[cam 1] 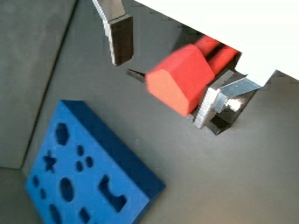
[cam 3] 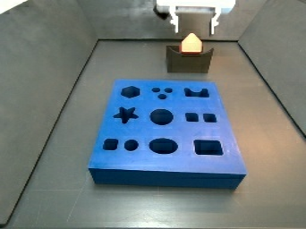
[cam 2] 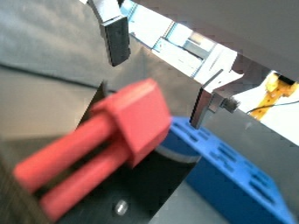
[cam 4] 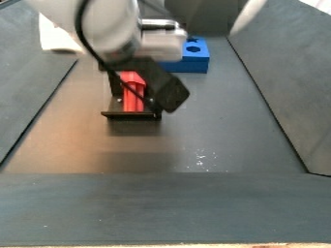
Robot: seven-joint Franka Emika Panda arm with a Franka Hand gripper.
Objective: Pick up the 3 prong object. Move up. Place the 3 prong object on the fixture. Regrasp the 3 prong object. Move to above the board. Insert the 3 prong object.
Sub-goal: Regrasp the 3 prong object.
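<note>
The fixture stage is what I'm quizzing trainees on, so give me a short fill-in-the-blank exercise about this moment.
1. The 3 prong object rests on the ____, not on the board.
2. The gripper hovers above the piece with its jaws ____, gripping nothing.
3. In a side view, the board with its cutouts is coloured ____.
4. The piece's colour is ____.

Missing words: fixture; open; blue; red-orange

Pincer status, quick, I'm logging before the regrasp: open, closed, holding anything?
Pincer: open above the fixture, fingers apart and holding nothing; the 3 prong object rests on the fixture below them.
</note>
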